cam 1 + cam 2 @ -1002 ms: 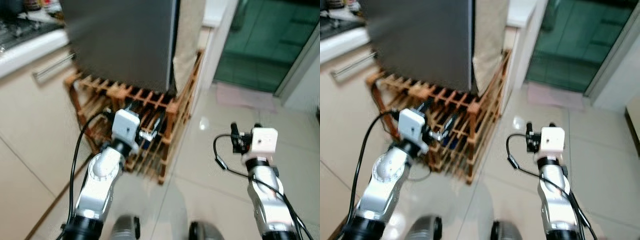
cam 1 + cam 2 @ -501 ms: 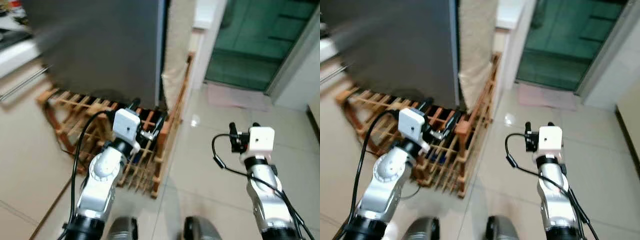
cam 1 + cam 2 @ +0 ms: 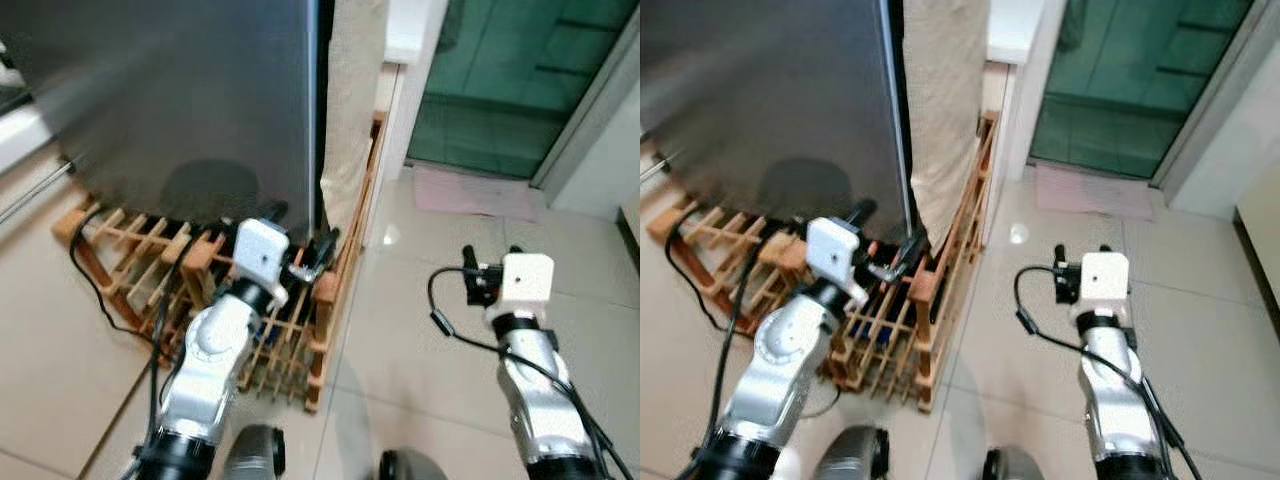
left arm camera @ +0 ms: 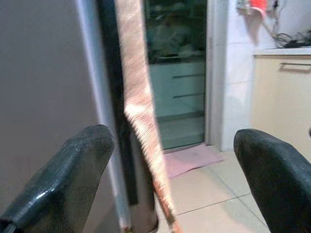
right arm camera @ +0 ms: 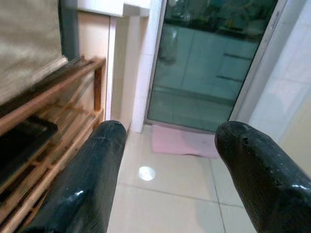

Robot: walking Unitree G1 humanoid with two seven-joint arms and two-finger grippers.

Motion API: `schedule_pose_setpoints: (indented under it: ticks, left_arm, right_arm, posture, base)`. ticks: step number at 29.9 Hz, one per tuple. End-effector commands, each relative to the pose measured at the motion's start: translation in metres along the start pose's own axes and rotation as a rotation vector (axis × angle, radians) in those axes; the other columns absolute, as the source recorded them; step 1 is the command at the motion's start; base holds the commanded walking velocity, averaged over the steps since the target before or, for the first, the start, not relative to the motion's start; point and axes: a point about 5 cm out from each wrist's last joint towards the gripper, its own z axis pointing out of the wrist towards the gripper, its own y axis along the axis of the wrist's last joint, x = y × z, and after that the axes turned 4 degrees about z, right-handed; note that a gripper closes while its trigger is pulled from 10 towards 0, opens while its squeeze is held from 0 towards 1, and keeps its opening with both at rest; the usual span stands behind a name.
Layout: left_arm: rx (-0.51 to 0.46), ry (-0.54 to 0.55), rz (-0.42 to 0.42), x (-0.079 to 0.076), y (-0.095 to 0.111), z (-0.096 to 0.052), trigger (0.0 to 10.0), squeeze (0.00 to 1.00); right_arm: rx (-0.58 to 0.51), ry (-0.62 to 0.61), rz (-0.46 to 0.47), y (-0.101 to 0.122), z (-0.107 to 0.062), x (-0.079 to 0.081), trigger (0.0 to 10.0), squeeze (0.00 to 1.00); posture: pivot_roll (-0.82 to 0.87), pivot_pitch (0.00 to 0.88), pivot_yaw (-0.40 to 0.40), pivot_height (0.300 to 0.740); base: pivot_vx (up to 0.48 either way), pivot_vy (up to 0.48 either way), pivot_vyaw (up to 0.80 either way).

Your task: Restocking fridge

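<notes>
The grey fridge stands shut in front of me on a low wooden slatted rack. A beige cloth hangs down along the door's right edge. My left gripper is open, raised just below and in front of that edge. In the left wrist view the open left gripper points at the dark gap between the door and the cloth. My right gripper is open and empty over the tiled floor, well right of the fridge.
A black cable trails over the rack's left end. A white counter edge sits at far left. Right of the fridge are a white wall corner, a green glass door and a pink mat.
The camera has moved closer to the fridge and turned a little right, so the door now looms larger. My left gripper sits nearer the door's right edge. Both grippers keep their open pose.
</notes>
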Motion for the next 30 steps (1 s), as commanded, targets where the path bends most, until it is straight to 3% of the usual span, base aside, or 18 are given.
schedule_pose_setpoints:
  ticks: [1,5,15,21,30]
  left_arm:
    - [0.023,0.013,0.018,0.0033,-0.0022,-0.0012,10.0,0.0]
    - [0.04,0.035,-0.005,0.0061,-0.0048,-0.0025,10.0,0.0]
    - [0.03,0.02,-0.005,0.0042,-0.0021,-0.0032,10.0,0.0]
    - [-0.01,0.016,-0.007,0.0033,0.004,-0.0027,10.0,0.0]
    - [0.028,0.072,-0.015,0.0087,0.0002,0.001,10.0,0.0]
  right_arm:
    - [-0.014,0.002,0.011,0.0032,0.0013,0.0005,10.0,0.0]
    - [-0.015,0.013,0.02,0.0033,0.001,0.0036,10.0,0.0]
    - [-0.018,0.005,0.027,0.002,0.0014,0.0027,10.0,0.0]
    - [-0.008,0.009,0.018,0.0005,0.0019,0.0028,10.0,0.0]
    - [-0.003,0.018,0.011,-0.0009,0.0027,0.0029,10.0,0.0]
  posture:
    - [0.05,0.0,-0.037,0.72]
    - [0.05,0.0,-0.041,0.74]
    - [0.05,0.0,-0.04,0.74]
    - [0.05,0.0,-0.041,0.74]
    - [0.06,0.0,-0.047,0.74]
  base:
    - [0.0,0.0,0.0]
    - [0.0,0.0,0.0]
    - [0.0,0.0,0.0]
    - [0.354,-0.319,0.0]
    - [0.0,0.0,0.0]
